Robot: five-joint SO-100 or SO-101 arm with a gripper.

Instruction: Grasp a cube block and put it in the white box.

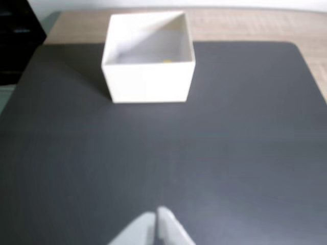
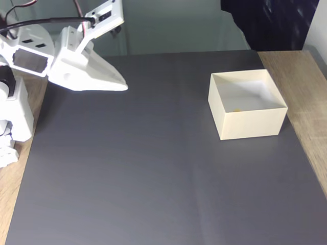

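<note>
The white box (image 1: 148, 81) stands on the dark mat at the top of the wrist view, and right of centre as the white box (image 2: 250, 125) in the fixed view. A small yellow speck of the cube block (image 1: 167, 60) peeks over the box's near wall; the same cube block (image 2: 236, 108) shows low inside the box in the fixed view, mostly hidden by the wall. My gripper (image 2: 124, 84) hangs above the mat's upper left, far from the box. Its tips (image 1: 156, 212) meet at the bottom edge of the wrist view, shut with nothing between them.
A dark grey mat (image 2: 153, 168) covers most of the wooden table (image 2: 306, 92), which shows bare along the right side. The arm's white base (image 2: 15, 117) stands at the left edge. A black object (image 2: 265, 20) sits behind the table at the top right.
</note>
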